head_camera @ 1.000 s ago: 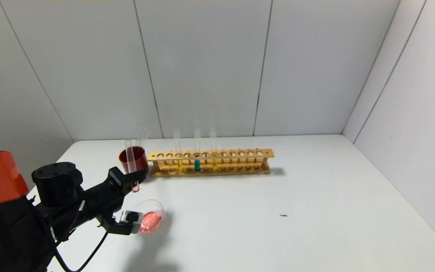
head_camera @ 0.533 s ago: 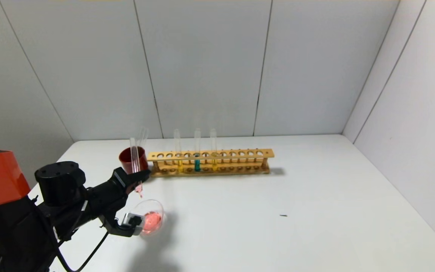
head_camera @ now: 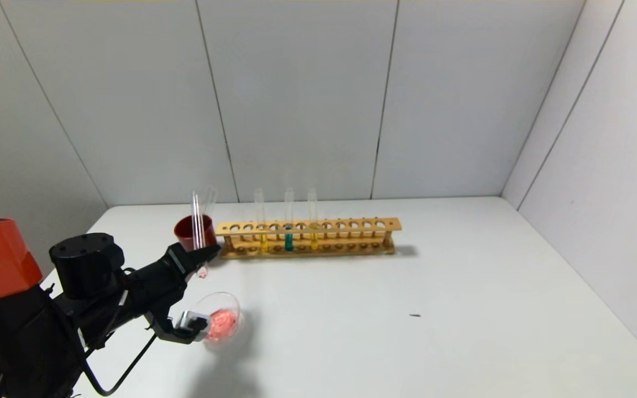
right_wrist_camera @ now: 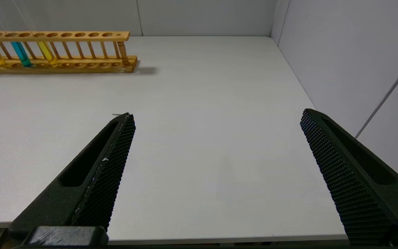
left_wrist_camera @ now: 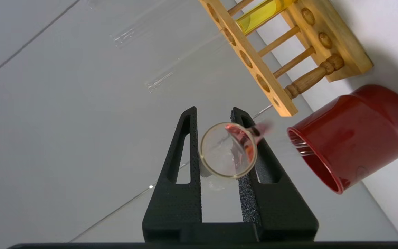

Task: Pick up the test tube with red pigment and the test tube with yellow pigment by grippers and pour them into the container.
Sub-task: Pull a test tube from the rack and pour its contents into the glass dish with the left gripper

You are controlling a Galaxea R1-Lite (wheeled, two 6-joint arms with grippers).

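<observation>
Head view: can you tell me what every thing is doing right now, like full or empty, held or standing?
Left gripper: shut on red tube.
Red tube: tipped mouth-down, nearly empty.
Container: holds pink liquid.
Yellow tubes: standing in rack.
Teal tube: standing in rack.
Red cup: upright, holds an empty tube.
Right gripper: open, idle.

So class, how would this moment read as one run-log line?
left gripper: shut on red test tube, near-empty, by red cup | container: red liquid | right gripper: open, idle | yellow tubes: racked

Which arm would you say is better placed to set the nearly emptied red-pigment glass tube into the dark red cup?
Left: the left hand grips the slim clear glass tube tipped mouth-down beside the dark red cup. The right hand is open, far from it.
</observation>
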